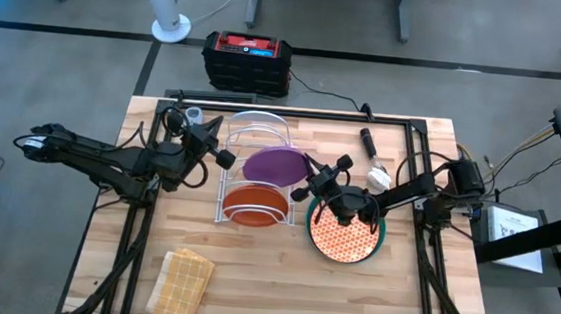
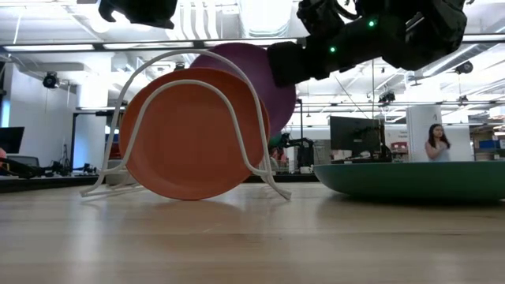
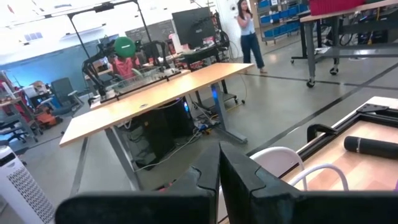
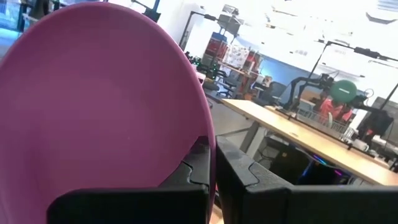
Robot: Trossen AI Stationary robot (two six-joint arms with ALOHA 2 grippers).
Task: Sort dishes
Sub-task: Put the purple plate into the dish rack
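The purple plate (image 1: 272,162) stands tilted in the white wire rack (image 1: 257,125), and its rim is pinched between the closed fingers of the right gripper (image 1: 306,171), as the right wrist view shows, where the plate (image 4: 99,106) fills the space just beside the fingers (image 4: 236,168). In front of the purple plate, in the next slot of the same rack, stands the plain orange plate (image 1: 255,204), upright behind the white wire loops (image 2: 197,126). Under the right arm, near the fingers but not touching them, the orange-patterned plate (image 1: 344,237) lies on the larger teal-green plate (image 1: 378,237), whose rim shows low and wide in the low view (image 2: 410,180). The left gripper (image 1: 224,159) hangs at the other side of the rack, its fingers (image 3: 205,177) pressed together and holding nothing. A tan woven cloth (image 1: 181,283) lies well apart on the light wooden table (image 1: 270,287). Beyond the table there is a grey floor with a black box (image 1: 247,62), and desks and a standing person (image 3: 247,31) farther in the room.
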